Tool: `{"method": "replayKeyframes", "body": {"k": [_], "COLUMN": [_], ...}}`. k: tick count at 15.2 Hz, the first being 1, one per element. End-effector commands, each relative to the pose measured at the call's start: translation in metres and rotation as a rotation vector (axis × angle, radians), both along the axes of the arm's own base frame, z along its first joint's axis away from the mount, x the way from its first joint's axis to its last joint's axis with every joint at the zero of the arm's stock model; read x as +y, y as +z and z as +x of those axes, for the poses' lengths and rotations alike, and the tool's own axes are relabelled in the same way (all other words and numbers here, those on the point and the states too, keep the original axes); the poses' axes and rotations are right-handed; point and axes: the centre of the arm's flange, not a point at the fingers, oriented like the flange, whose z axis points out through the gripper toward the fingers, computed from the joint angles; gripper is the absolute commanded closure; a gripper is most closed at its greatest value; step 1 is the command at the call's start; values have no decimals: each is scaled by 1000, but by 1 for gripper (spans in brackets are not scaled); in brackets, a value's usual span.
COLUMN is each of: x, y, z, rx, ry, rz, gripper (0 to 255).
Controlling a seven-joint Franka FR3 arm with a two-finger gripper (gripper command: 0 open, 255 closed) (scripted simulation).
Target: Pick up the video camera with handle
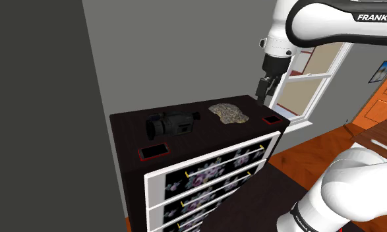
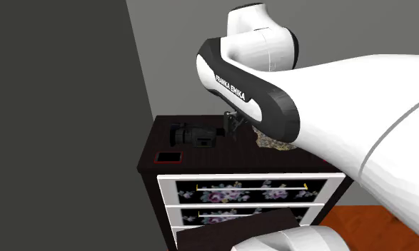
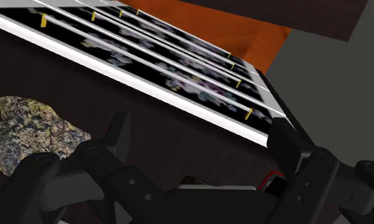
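**Video camera** [image 1: 172, 123]: black, resting level on the dark dresser top [image 1: 205, 138], well apart from the gripper [image 1: 263, 89] and so not held.

**Mottled rock** [image 1: 229, 113]: lying beside the camera, off to one side of the gripper.

**Gripper:** hovering high near the dresser's front, in line with the gap between the rock and the left red-rimmed square [image 1: 271, 120]. Its fingers are standing apart and clasping nothing, probably readying for the approach.

**Flowered drawers** [image 1: 208, 173]: sitting closed below.

White arm [image 2: 357, 107] with dark joint bands, white FRANKA EMIKA lettering [image 2: 233, 87], all-black hand [image 3: 199, 125] with 2 fingers [image 3: 118, 137].
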Motion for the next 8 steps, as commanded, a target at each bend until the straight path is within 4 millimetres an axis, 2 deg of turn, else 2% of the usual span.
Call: {"method": "replayKeyframes", "body": {"k": [1, 8], "x": [0, -24], "y": [0, -40], "z": [0, 77], "rx": [0, 4], "ry": [0, 230], "rz": [0, 37], "gripper": [0, 0]}}
